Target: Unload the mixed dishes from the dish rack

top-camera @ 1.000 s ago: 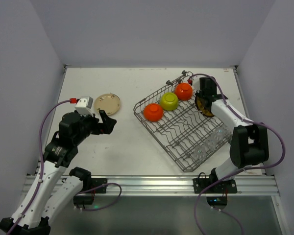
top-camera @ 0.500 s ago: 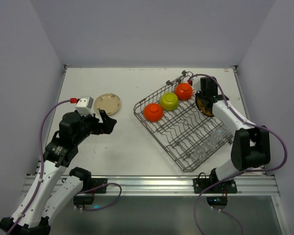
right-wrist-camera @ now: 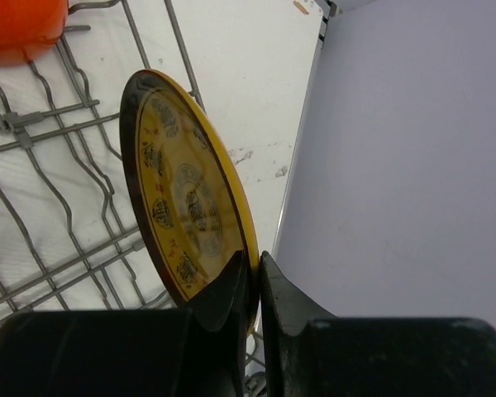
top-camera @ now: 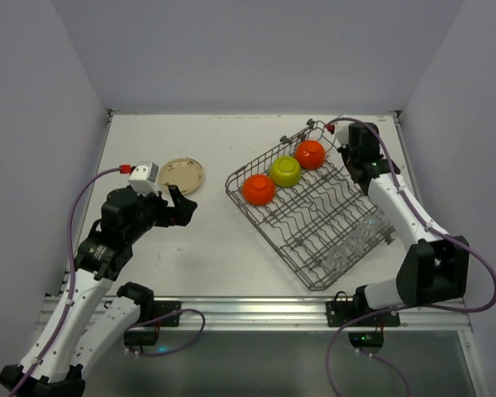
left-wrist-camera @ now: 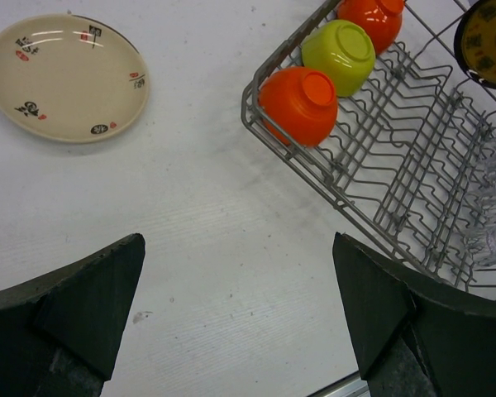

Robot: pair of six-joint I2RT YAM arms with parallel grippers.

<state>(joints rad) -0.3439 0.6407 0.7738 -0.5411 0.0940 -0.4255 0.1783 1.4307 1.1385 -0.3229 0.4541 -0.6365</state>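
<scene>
The grey wire dish rack (top-camera: 314, 225) lies at the right of the table. Along its far-left side sit an orange bowl (top-camera: 259, 189), a yellow-green bowl (top-camera: 285, 171) and another orange bowl (top-camera: 310, 154), all upside down. Clear glasses (top-camera: 355, 240) stand at its near right end. My right gripper (right-wrist-camera: 255, 265) is shut on the rim of a yellow-brown patterned plate (right-wrist-camera: 190, 198), held on edge above the rack's far corner; in the top view the wrist (top-camera: 357, 153) hides this plate. My left gripper (left-wrist-camera: 240, 306) is open and empty over bare table, left of the rack (left-wrist-camera: 347, 178).
A cream plate (top-camera: 182, 175) lies on the table at the far left, also in the left wrist view (left-wrist-camera: 64, 76). The right wall (right-wrist-camera: 397, 165) stands close beside the held plate. Grey walls close in the table on three sides.
My right arm has risen and swung toward the far right corner with the patterned plate, which no longer shows from above. The left arm has not moved.
</scene>
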